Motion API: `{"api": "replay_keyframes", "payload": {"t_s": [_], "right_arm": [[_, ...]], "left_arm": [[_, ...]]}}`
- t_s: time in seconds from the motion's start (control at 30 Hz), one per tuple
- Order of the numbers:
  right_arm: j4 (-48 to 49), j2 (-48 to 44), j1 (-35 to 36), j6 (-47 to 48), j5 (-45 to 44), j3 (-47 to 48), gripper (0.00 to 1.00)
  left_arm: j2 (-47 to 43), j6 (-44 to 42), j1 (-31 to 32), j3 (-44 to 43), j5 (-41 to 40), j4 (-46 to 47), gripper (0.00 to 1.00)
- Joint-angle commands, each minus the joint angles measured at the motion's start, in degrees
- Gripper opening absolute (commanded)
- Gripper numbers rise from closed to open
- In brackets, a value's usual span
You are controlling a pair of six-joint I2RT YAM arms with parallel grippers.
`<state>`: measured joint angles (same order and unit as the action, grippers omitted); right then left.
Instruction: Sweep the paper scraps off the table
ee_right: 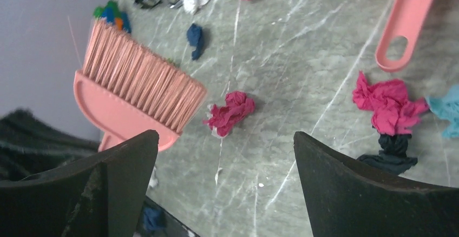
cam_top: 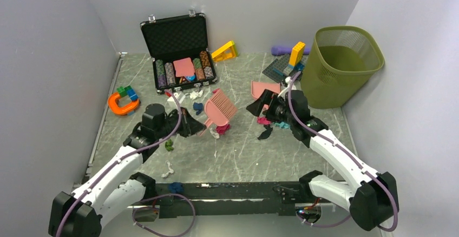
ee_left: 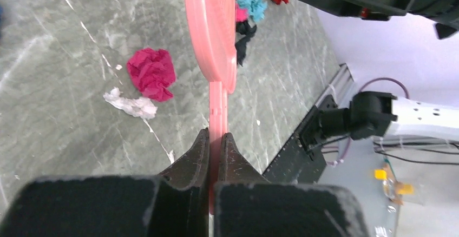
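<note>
My left gripper [cam_top: 196, 125] is shut on the handle of a pink brush [cam_top: 220, 107], whose bristles are clear of the table [cam_top: 238, 156]; the handle sits between the jaws in the left wrist view [ee_left: 216, 139]. A magenta wad [cam_top: 221, 130] and a white scrap [ee_left: 130, 105] lie beside the brush head [ee_left: 211, 26]. My right gripper [cam_top: 258, 106] is open and empty [ee_right: 225, 137] above the table. Near it lie a magenta wad [ee_right: 387, 104], a black wad [ee_right: 392, 150] and a teal wad [ee_right: 446, 110]. More scraps lie apart: navy [cam_top: 197, 107], green [cam_top: 169, 145], white [cam_top: 169, 168].
A pink dustpan [cam_top: 265, 88] lies behind the right gripper. A green mesh bin [cam_top: 341, 66] stands at the back right. An open black case of poker chips [cam_top: 181, 66] is at the back. Toy blocks [cam_top: 123, 103] lie left and by the bin [cam_top: 287, 61].
</note>
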<state>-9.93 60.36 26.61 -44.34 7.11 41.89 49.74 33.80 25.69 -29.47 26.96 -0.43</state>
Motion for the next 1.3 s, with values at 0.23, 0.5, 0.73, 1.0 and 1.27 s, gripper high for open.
{"api": "replay_keyframes", "payload": {"t_s": [0.23, 0.5, 0.73, 1.0, 1.27], "right_arm": [[24.5, 5.0, -5.0, 10.0, 36.6, -4.9, 1.00], [45.4, 10.9, -7.5, 0.3, 49.1, -7.0, 1.00], [76.8, 19.1, -7.4, -19.3, 59.0, -9.2, 1.00], [93.5, 27.9, -5.8, -31.2, 61.3, -8.7, 0.88], [86.4, 28.5, -3.6, -26.4, 61.7, -7.9, 0.71]], "left_arm": [[6.3, 11.7, -7.7, 1.0, 32.9, 23.1, 0.00], [8.8, 16.1, -7.6, 0.5, 38.7, 28.2, 0.00], [10.7, 9.2, -6.0, -4.4, 38.7, 16.6, 0.00], [13.5, 6.4, -4.0, -8.2, 38.3, 11.4, 0.00], [15.1, 6.0, -3.5, -9.7, 38.2, 10.6, 0.00]]}}
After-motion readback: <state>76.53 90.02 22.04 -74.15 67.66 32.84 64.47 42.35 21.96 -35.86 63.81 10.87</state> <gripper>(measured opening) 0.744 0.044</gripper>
